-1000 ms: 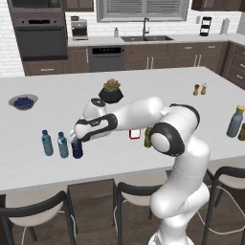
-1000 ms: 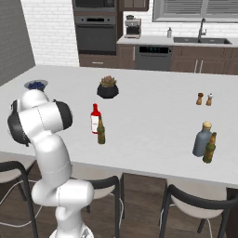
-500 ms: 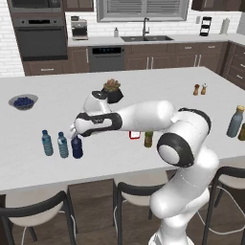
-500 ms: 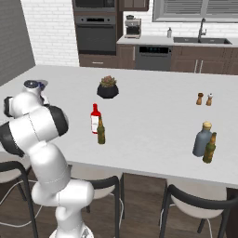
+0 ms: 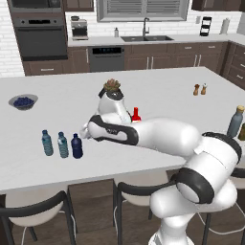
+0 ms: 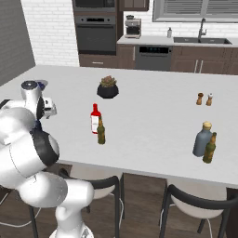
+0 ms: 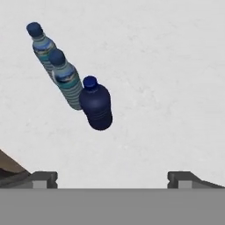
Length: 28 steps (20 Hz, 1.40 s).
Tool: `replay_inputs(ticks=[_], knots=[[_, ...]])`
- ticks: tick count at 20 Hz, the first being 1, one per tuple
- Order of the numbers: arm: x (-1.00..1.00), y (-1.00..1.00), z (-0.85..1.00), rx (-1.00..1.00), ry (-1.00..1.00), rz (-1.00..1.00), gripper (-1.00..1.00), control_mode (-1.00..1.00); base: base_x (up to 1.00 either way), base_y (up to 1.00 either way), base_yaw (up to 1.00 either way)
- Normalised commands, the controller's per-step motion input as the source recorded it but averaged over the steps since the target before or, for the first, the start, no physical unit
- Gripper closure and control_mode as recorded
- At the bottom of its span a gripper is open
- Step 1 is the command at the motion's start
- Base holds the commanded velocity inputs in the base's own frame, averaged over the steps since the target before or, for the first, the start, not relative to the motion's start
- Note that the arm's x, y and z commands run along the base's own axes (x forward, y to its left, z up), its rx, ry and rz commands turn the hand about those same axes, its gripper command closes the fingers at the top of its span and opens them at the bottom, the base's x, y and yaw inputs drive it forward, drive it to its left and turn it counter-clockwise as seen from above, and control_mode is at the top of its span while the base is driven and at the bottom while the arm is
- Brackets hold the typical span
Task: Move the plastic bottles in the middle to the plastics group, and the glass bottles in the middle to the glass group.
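Note:
The dark navy plastic bottle stands upright on the white counter, right next to the two pale blue water bottles of the plastics group. My gripper hovers above and to the right of the navy bottle, open, with nothing between its fingertips. In the middle of the counter stand the red glass bottle and the slim dark brown one. The glass group, a grey-blue bottle and an olive-brown bottle, is at the far right.
A potted plant sits behind the middle bottles. Salt and pepper shakers stand at the back right. A bowl of dark berries lies at the far left. Stools line the counter's near edge.
My hand has lifted and drawn back a little from the navy bottle, which stays standing beside the water bottles. The arm's elbow has swung round; the jaws stayed open.

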Motion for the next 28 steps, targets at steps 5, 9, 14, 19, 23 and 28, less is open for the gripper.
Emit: replay_inputs(ticks=[5, 9, 14, 19, 23, 28], knots=[[-0.28, -0.98, 0.10, 0.00, 0.03, -0.21, -1.00, -1.00, 0.00, 0.00, 0.00], [-0.16, -1.00, 0.01, 0.00, 0.04, -0.24, -1.00, -1.00, 0.00, 0.00, 0.00], [-0.05, -1.00, 0.00, 0.00, 0.07, -0.29, -1.00, -1.00, 0.00, 0.00, 0.00], [-0.01, -1.00, 0.10, 0.00, 0.04, -0.28, -1.00, -1.00, 0.00, 0.00, 0.00], [0.00, -1.00, 0.33, 0.00, 0.04, -0.19, -1.00, -1.00, 0.00, 0.00, 0.00], [0.21, -0.46, 0.09, 0.00, 0.00, -0.04, -1.00, -1.00, 0.00, 0.00, 0.00]])
